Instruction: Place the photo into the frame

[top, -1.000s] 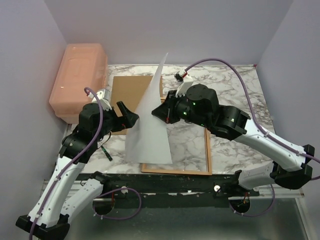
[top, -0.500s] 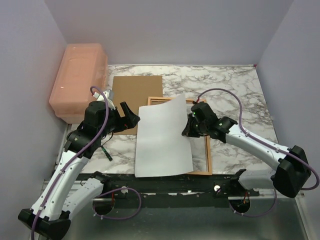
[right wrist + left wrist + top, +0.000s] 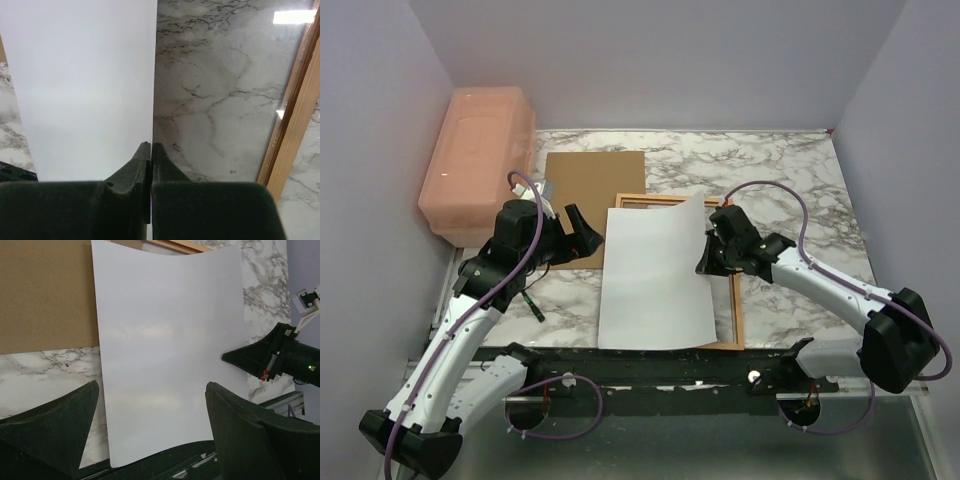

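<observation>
Photo [image 3: 653, 275] found white side up, laid over left part of frame [image 3: 735, 305]. Left rail hidden, right part uncovered, far edge bowed.

Right gripper [image 3: 151, 146] clamped tight, photo's right edge pinched between tips.

Left gripper [image 3: 585, 232] spread wide, nothing held, positioned just beside photo's left edge.

Recommended: sheet to be drawn rightward, squared inside rails, lowered flat before release.

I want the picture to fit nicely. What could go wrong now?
The photo lies off to the left over the frame, covering its left side while glass shows on the right, so it may land crooked. Only the right fingers pinch its edge, and its far edge curls, so it could slip or crease.
</observation>
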`<state>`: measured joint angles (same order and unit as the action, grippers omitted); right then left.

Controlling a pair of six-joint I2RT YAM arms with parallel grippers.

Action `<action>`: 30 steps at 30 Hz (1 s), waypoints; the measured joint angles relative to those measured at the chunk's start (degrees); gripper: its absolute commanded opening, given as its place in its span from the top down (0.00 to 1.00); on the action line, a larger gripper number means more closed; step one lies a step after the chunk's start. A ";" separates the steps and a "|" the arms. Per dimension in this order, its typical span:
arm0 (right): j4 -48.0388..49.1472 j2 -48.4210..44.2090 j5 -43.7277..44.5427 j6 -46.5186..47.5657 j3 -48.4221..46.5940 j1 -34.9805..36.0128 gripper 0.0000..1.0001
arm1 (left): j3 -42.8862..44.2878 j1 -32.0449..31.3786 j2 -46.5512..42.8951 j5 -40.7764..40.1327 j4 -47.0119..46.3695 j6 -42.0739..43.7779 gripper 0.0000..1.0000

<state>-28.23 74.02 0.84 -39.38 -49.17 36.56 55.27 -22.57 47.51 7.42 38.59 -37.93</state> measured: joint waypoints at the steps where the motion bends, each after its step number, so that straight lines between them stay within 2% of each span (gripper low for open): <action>1: -0.26 0.42 0.24 0.31 -0.13 -0.26 0.99 | 0.00 0.00 0.13 0.17 -0.02 -0.02 0.10; 13: -2.32 2.67 2.82 3.08 -2.51 -3.30 1.00 | 0.00 0.00 1.01 1.57 -0.39 -0.02 0.10; 30: -3.21 6.12 4.96 5.22 -3.82 -4.07 1.00 | 0.02 0.00 2.23 4.17 -1.22 -0.04 0.10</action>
<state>-31.44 80.14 5.80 -34.15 -52.99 32.49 55.29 -22.57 49.74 11.60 37.36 -37.98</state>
